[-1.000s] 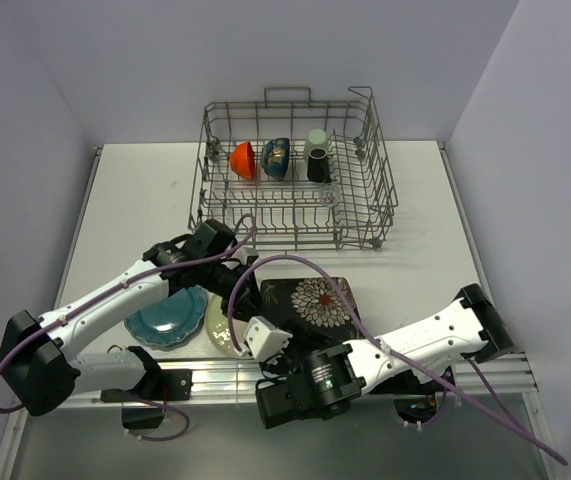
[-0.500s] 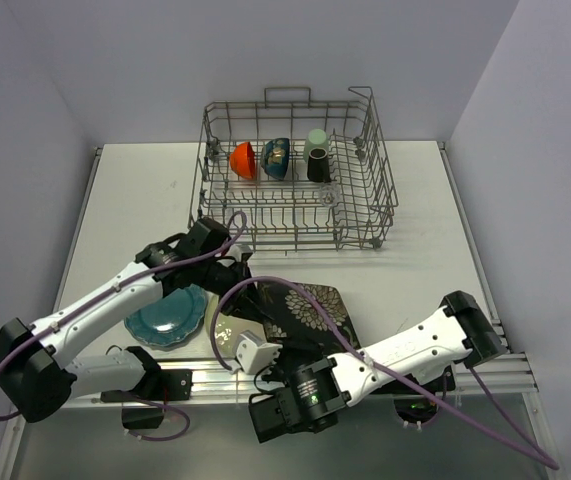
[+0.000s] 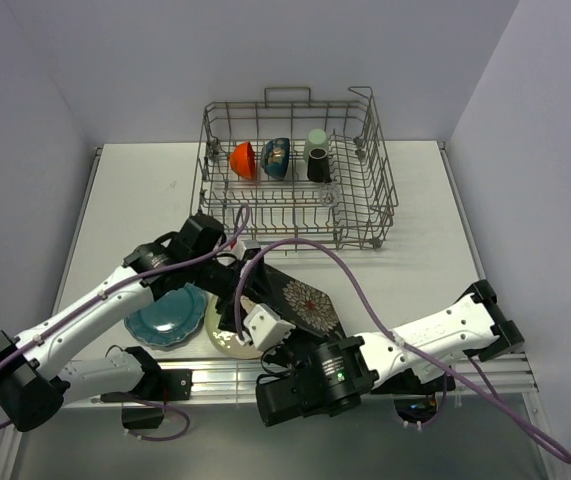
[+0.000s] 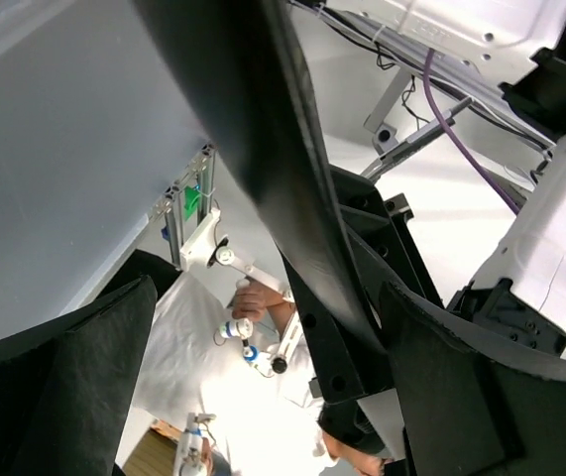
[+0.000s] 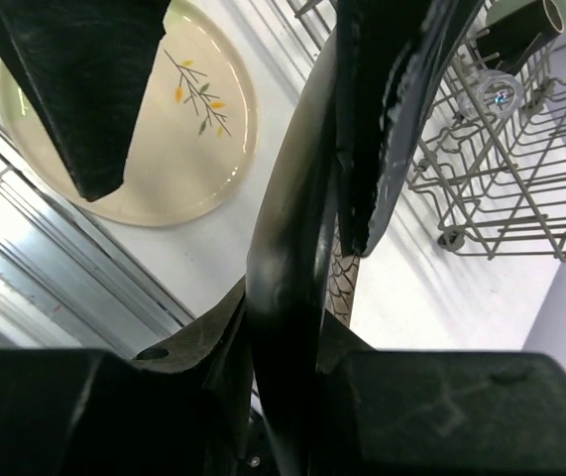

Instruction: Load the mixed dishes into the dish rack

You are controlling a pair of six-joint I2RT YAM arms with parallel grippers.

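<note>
**While right claw (image 3: 265, 310) pinches black plate (image 3: 305, 300), left claw (image 3: 237, 290) gapes**

Tilted steeply on edge, the black plate sits over the table (image 3: 135, 190) in front of the rack (image 3: 377, 172), its floral face showing to the top camera. Whether its lower corner touches the table I cannot tell. The right claw is closed narrow on the plate's near-left rim. Its wrist view shows the plate edge-on, wedged between the fingers (image 5: 392, 99), one of them lying against its face. The left claw stands wide at the plate's far-left edge. In its wrist view the dark rim runs through the gap, and both fingers (image 4: 64, 377) are apart from it.

The cream plate (image 5: 164, 129) lies flat on the table beneath the claws, partly hidden by the black plate. The teal plate (image 3: 170, 318) lies just beside it on the left, under the left arm (image 3: 105, 300).

Along the far side of the rack stand the red bowl (image 3: 243, 159) and the dark bowl (image 3: 276, 158), side by side. To their right is the green cup (image 3: 316, 139), with the mug (image 3: 318, 165) just in front of it. The glass (image 3: 330, 196) sits near the mug, further forward.
</note>
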